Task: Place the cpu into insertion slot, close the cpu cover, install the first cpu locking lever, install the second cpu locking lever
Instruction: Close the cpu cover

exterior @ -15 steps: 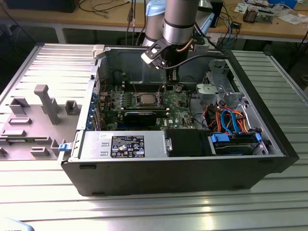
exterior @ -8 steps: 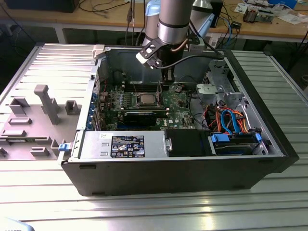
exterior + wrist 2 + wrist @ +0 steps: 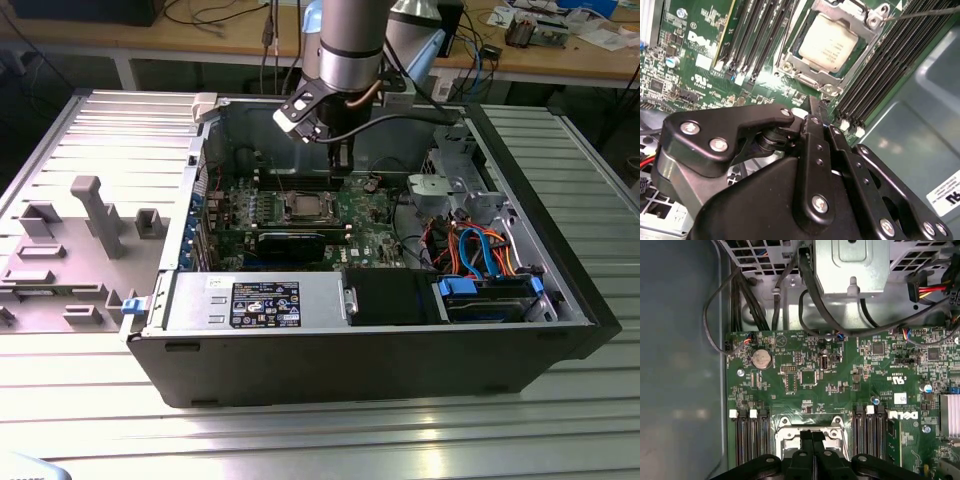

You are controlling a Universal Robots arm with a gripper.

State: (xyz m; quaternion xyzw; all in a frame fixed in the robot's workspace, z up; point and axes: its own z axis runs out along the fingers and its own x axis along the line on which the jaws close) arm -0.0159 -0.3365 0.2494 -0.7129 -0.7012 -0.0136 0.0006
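One arm (image 3: 352, 40) upright; closed tool (image 3: 814, 107) hovers near seated cpu (image 3: 827, 40).

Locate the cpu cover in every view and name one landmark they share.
Exterior view: cpu cover on the green board, under the gripper.
Second wrist view: cpu cover framing the cpu, just beyond the gripper.
First wrist view: cpu cover partly behind the gripper.
Shared landmark: black memory slots flanking it.

ribbed metal table (image 3: 300, 440), bright reflections at near edge; wooden workbench (image 3: 560, 62) behind, strewn with cables (image 3: 215, 15).
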